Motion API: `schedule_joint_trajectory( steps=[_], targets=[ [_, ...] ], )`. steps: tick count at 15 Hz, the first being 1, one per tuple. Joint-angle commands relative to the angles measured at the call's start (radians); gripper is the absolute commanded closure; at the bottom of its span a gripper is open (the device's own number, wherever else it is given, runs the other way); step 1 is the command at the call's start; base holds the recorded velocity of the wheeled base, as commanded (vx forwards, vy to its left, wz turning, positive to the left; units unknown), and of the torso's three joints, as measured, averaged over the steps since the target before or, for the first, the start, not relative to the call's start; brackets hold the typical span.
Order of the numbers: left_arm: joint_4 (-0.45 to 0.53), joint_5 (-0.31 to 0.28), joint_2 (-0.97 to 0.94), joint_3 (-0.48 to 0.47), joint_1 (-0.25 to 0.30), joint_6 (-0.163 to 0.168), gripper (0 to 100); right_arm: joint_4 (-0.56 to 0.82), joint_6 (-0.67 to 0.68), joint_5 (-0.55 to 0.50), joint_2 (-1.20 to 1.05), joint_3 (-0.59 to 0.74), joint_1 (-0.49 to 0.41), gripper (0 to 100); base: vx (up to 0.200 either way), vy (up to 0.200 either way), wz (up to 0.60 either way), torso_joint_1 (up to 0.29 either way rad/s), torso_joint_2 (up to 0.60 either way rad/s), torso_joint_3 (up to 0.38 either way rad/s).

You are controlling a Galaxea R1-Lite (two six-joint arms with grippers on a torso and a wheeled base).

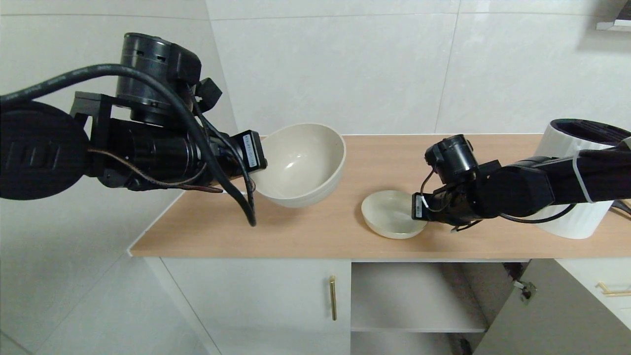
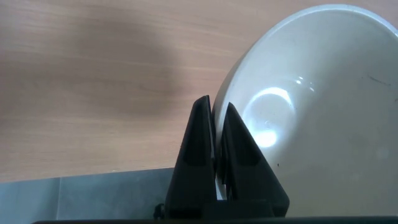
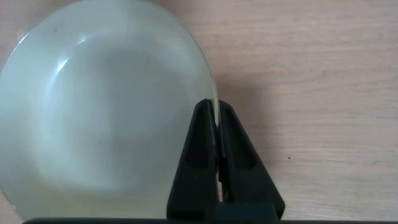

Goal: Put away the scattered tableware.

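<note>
The bowl (image 1: 300, 165) is cream, the dish (image 1: 389, 214) a paler greenish white, the desk (image 1: 315, 236) light wood grain, the left fingers (image 2: 199, 155) and right fingers (image 3: 198, 155) black, the ribbed jar (image 1: 586, 222) white, and the handle (image 1: 333, 297) gold on a white cabinet (image 1: 256, 305).

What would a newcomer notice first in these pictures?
The left gripper pinches the rim of a large cream bowl, tilted at the left of the wooden counter. Farther right, the right gripper is shut on the rim of a small dish lying flat on the counter.
</note>
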Motion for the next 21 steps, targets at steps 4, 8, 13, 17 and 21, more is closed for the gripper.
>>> schedule_joint_trajectory(
  steps=[4,8,13,17,21],
  targets=[
    [0.0,0.001,-0.02,0.011,-0.011,0.003,100,0.008,-0.006,0.0,-0.05,0.033,0.004,100,0.0,0.0,0.0,0.0,0.0,0.0],
    [-0.002,0.001,-0.05,0.075,-0.029,0.006,100,0.012,-0.045,0.0,-0.202,0.108,0.033,100,0.0,0.0,0.0,0.0,0.0,0.0],
    [-0.003,0.005,-0.095,0.167,-0.077,0.003,100,0.017,-0.056,-0.033,-0.383,0.225,0.111,100,0.0,0.0,0.0,0.0,0.0,0.0],
    [-0.005,0.005,-0.093,0.193,-0.083,0.003,100,-0.001,-0.079,-0.091,-0.387,0.24,0.137,100,0.0,0.0,0.0,0.0,0.0,0.0],
    [-0.005,0.005,-0.086,0.193,-0.088,0.003,100,-0.046,-0.079,-0.143,-0.383,0.235,0.137,100,-0.15,0.0,0.0,0.007,0.0,-0.002]
  ],
)
